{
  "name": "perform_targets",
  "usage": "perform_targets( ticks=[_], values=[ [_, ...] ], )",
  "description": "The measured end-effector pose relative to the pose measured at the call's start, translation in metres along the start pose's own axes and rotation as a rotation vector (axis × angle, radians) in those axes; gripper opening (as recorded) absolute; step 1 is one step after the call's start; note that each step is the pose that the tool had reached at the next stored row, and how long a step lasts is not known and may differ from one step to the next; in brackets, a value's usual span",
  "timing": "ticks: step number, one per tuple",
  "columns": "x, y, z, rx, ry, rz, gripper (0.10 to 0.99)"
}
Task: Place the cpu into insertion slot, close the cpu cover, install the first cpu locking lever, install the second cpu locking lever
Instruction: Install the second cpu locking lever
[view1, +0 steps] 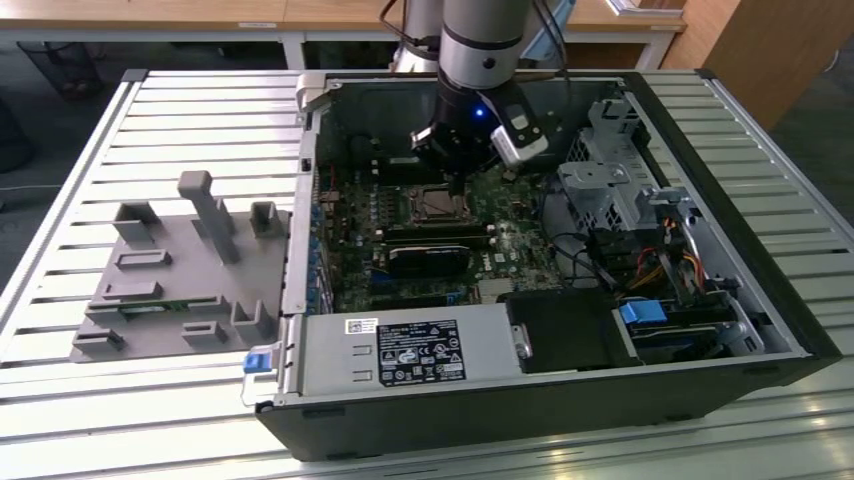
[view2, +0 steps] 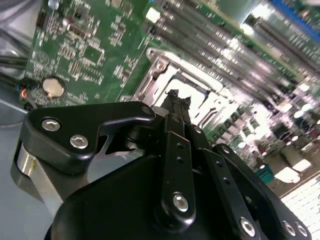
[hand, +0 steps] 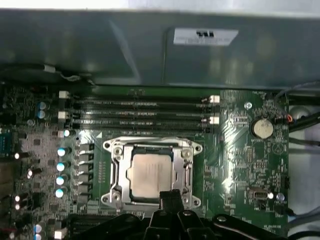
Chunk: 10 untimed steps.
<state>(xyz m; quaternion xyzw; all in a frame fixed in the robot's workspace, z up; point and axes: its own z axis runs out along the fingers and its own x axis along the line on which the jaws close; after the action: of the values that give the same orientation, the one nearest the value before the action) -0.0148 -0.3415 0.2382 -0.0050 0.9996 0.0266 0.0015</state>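
Exterior view, open computer case (view1: 747, 300) on slatted table (view1: 160, 120), wooden desks (view1: 267, 15) behind

The socket (hand: 152, 172) is approached from above through the open case (view1: 747, 300). That room is taken up by the pincer (hand: 170, 196), seemingly shut, at the socket's near edge. The socket is hemmed by memory slots (hand: 142, 112) on one side and a card (view1: 430, 262) on the other. The drive cage (view1: 607, 190) and cables (view1: 661, 265) crowd the exterior view's right. The table (view1: 214, 120) is partly occupied by a grey fixture (view1: 180, 275).
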Motion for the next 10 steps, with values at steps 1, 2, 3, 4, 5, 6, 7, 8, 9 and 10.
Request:
perform_targets(
  ticks=[1, 2, 3, 4, 5, 6, 7, 8, 9, 10],
  values=[
    [0.0, -0.0024, 0.0, 0.0, 0.0002, 0.0, 0.122],
    [0.0, -0.0046, -0.0002, 0.0, 0.0009, 0.0, 0.122],
    [0.0, -0.0063, -0.0004, 0.0, 0.0021, 0.0, 0.122],
    [0.0, -0.008, -0.0004, 0.0, 0.0032, 0.0, 0.122],
    [0.0001, -0.0098, -0.0005, 0.0, 0.0038, 0.0, 0.122],
    [0.0001, -0.0117, -0.0006, 0.0, 0.0039, 0.0, 0.122],
    [0.0001, -0.0141, -0.0006, 0.0, 0.0039, 0.0, 0.122],
    [0.0001, -0.0161, -0.0007, 0.0, 0.0039, 0.0, 0.122],
    [0.0002, -0.0179, -0.0007, 0.0, 0.0039, 0.0, 0.122],
    [0.0003, -0.0197, -0.0007, 0.0, 0.0039, 0.0, 0.122]
  ],
)
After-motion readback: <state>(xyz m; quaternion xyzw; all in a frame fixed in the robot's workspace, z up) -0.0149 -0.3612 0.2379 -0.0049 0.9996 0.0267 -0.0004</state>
